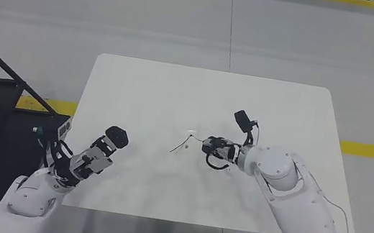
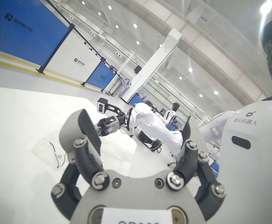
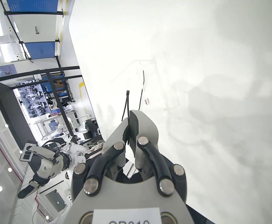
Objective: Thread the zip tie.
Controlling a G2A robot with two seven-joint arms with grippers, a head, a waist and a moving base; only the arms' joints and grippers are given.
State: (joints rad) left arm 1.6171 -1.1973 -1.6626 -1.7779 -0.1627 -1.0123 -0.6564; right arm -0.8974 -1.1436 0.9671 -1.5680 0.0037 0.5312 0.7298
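1. Grey metal and black rubber, the left gripper (image 2: 135, 117) hangs with its jaws spread wide and nothing between them. It is well apart from the right gripper (image 3: 130, 118), off to that gripper's left and nearer the robot.
2. Pressed together, the right gripper's jaws pinch the black zip tie (image 3: 127, 104), which juts out just beyond them with its square head at the free end.
3. Its own wrist view gives the pinch and the head plainly. The top view renders the tie as a hairline, and in the left wrist view the right gripper's tips are hidden behind the left gripper's near finger.
4. Two dark lines run from the head back to the right gripper (one strap doubled over, or two strands: I cannot tell), and the gripped stretch is hidden between the jaws.
5. Just past the right gripper, a thin dark strand (image 3: 143, 79) lies on a clear sheet (image 2: 45, 146); it is too fine to tell whether it is a second tie.
6. Only faint edges mark the sheet, which lies on the white table (image 1: 160, 98) ahead of the right gripper.
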